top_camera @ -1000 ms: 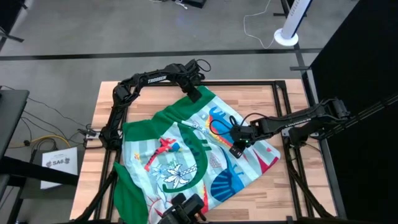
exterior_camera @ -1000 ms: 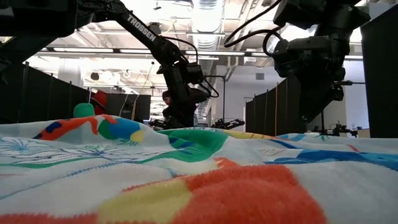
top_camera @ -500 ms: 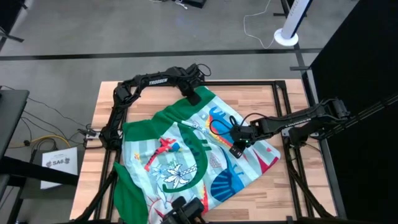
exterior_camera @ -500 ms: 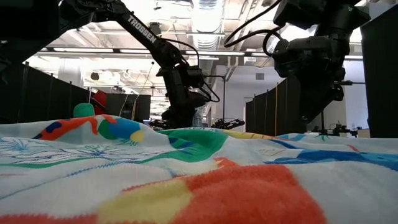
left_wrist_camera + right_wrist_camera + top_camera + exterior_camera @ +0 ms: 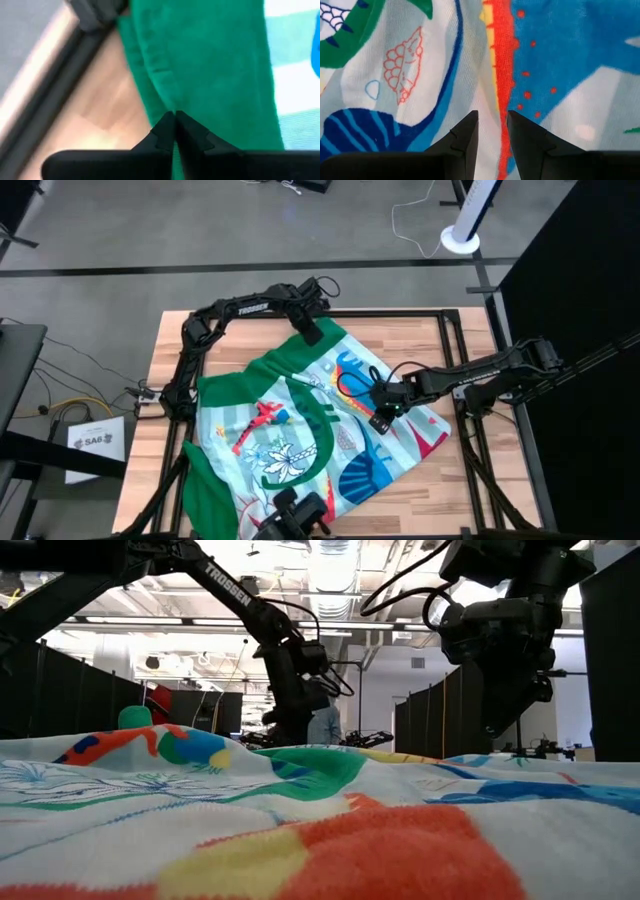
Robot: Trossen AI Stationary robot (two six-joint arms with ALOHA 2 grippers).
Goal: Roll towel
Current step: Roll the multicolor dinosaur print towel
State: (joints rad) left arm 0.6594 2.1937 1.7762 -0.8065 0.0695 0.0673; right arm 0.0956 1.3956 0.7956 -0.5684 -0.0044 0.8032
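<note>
The towel (image 5: 300, 430), green-bordered with a light-blue tropical print, lies spread over the wooden table with a few soft ridges; its near left part hangs over the table's near edge. My left gripper (image 5: 313, 332) is at the towel's far corner, shut on the green border (image 5: 215, 65). My right gripper (image 5: 380, 420) hovers over the towel's right half, its fingers (image 5: 465, 135) slightly open above the red and blue print, touching nothing. My left gripper pinches the outer edge of the towel's green border (image 5: 167, 102) between its two fingertips, at the far corner. The fingers come slanting down from the table's far side. The border lies on the table with a small ridge running up to the fingertips; how many layers are held does not show.
Bare wood (image 5: 165, 350) shows at the table's left and along the far edge (image 5: 420, 330). A black metal frame (image 5: 470, 380) runs round the table. A camera mount (image 5: 295, 515) sits at the near edge. A person (image 5: 322, 725) stands in the room behind.
My left gripper has swayed a little at the towel's far corner and stands about where it was, still shut. The towel lies as before. The person in the room behind has walked to the right.
</note>
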